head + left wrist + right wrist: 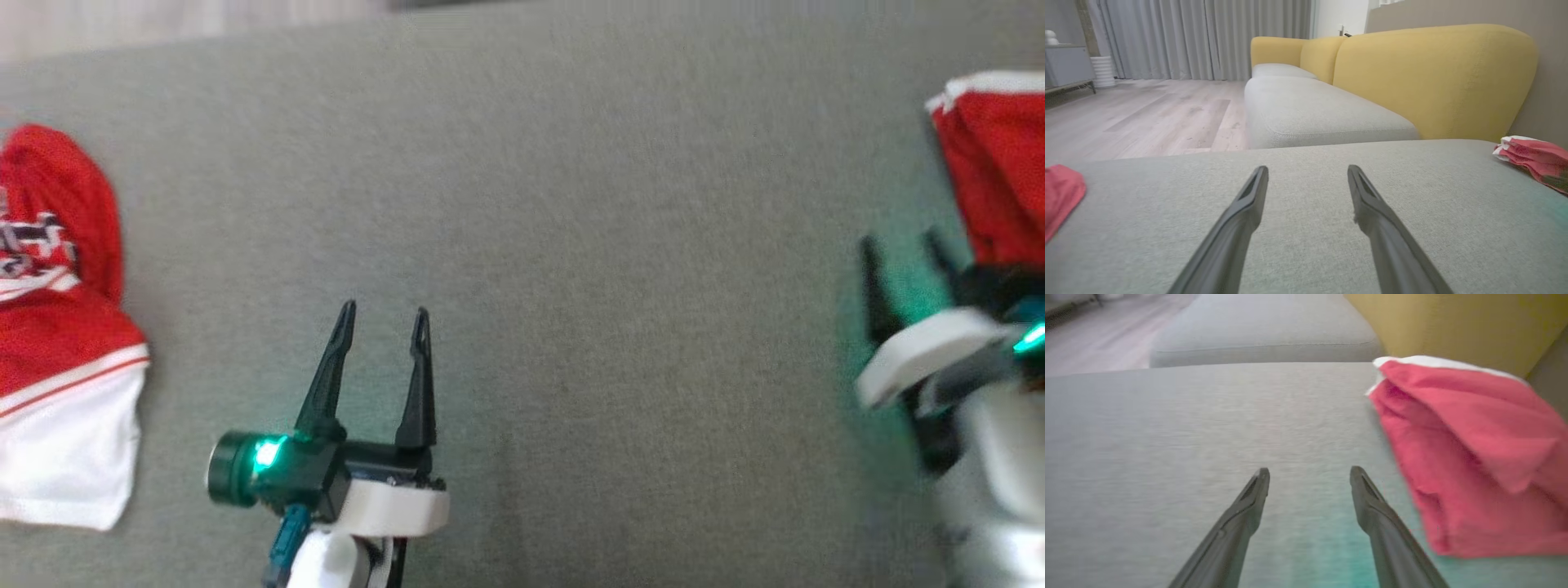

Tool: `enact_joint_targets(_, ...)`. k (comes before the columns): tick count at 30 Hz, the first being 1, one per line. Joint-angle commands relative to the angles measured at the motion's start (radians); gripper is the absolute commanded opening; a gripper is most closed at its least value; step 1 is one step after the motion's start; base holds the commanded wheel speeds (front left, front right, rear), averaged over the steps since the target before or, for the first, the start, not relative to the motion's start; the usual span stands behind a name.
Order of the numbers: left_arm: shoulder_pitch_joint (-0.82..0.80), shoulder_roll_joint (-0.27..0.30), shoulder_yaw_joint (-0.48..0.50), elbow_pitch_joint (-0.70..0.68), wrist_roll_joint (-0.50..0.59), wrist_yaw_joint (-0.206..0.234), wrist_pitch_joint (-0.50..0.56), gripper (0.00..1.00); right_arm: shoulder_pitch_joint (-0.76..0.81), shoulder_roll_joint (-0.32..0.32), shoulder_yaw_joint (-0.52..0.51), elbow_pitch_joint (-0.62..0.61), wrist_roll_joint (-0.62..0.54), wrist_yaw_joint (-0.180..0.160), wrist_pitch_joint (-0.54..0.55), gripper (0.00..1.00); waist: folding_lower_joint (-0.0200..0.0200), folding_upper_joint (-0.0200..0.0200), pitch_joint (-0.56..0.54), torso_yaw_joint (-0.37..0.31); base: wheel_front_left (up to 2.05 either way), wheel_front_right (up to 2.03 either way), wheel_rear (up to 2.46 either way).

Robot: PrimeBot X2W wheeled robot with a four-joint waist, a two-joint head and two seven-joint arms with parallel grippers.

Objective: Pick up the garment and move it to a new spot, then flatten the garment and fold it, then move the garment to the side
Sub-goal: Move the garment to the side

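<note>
Your right gripper (1310, 471) stands open and empty. The red garment (1461, 457) lies folded on the grey cushion (571, 204), just beside the gripper's right finger, close to the yellow sofa back (1453, 322). Your left gripper (385, 309) is open too, over bare cushion, well apart from the garment. A red and white shirt (57, 327) lies at the cushion's far left.

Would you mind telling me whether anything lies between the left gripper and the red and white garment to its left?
Nothing visible does. Bare grey cushion lies between the open left gripper and the red and white garment, which rests at the left side of the head view.
</note>
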Motion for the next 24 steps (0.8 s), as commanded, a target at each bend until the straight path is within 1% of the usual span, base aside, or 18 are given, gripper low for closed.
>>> enact_joint_targets(1,0.003,-0.002,0.036,-0.033,-0.006,0.009,-0.005,1.00,0.024,0.017,0.056,-0.049,0.016,-0.001,-0.034,1.00,0.0003,0.0000,-0.093,0.046,0.00,0.00,0.00)
enact_joint_targets(3,0.028,-0.002,0.046,-0.030,-0.016,0.013,-0.005,1.00,0.071,0.053,0.105,-0.068,0.042,-0.001,-0.084,1.00,0.0003,0.0000,-0.134,0.053,0.00,0.00,0.00)
enact_joint_targets(5,0.054,-0.002,0.053,-0.019,-0.023,0.015,-0.005,1.00,0.116,0.076,0.157,-0.078,0.065,-0.001,-0.134,1.00,0.0003,0.0000,-0.176,0.059,0.00,0.00,0.00)
enact_joint_targets(8,0.096,-0.002,0.070,-0.002,-0.030,0.018,-0.005,1.00,0.177,0.098,0.199,-0.098,0.084,-0.001,-0.176,1.00,0.0003,0.0000,-0.244,0.062,0.00,0.00,0.00)
enact_joint_targets(9,0.110,-0.002,0.078,0.001,-0.030,0.018,-0.005,1.00,0.197,0.109,0.200,-0.115,0.097,-0.001,-0.181,1.00,0.0003,0.0000,-0.260,0.061,0.00,0.00,0.00)
enact_joint_targets(11,0.131,-0.002,0.095,0.000,-0.025,0.015,-0.005,1.00,0.237,0.124,0.191,-0.204,0.106,-0.001,-0.182,1.00,0.0003,0.0000,-0.283,0.059,0.00,0.00,0.00)
enact_joint_targets(13,0.148,-0.002,0.110,0.000,-0.020,0.011,-0.005,1.00,0.291,0.135,0.164,-0.280,0.092,-0.001,-0.182,1.00,0.0003,0.0000,-0.303,0.059,0.00,0.00,0.00)
enact_joint_targets(15,0.164,-0.002,0.121,0.001,-0.016,0.005,-0.005,1.00,0.344,0.143,0.142,-0.329,0.056,-0.001,-0.183,1.00,0.0003,0.0000,-0.321,0.060,0.00,0.00,0.00)
enact_joint_targets(18,0.182,-0.002,0.132,0.005,-0.002,-0.005,-0.005,1.00,0.408,0.154,0.113,-0.365,-0.001,-0.001,-0.183,1.00,0.0003,0.0000,-0.340,0.065,0.00,0.00,0.00)
enact_joint_targets(24,0.194,-0.002,0.140,0.011,0.018,-0.012,-0.005,1.00,0.464,0.172,0.084,-0.388,-0.041,-0.001,-0.183,1.00,0.0003,0.0000,-0.350,0.068,0.00,0.00,0.00)
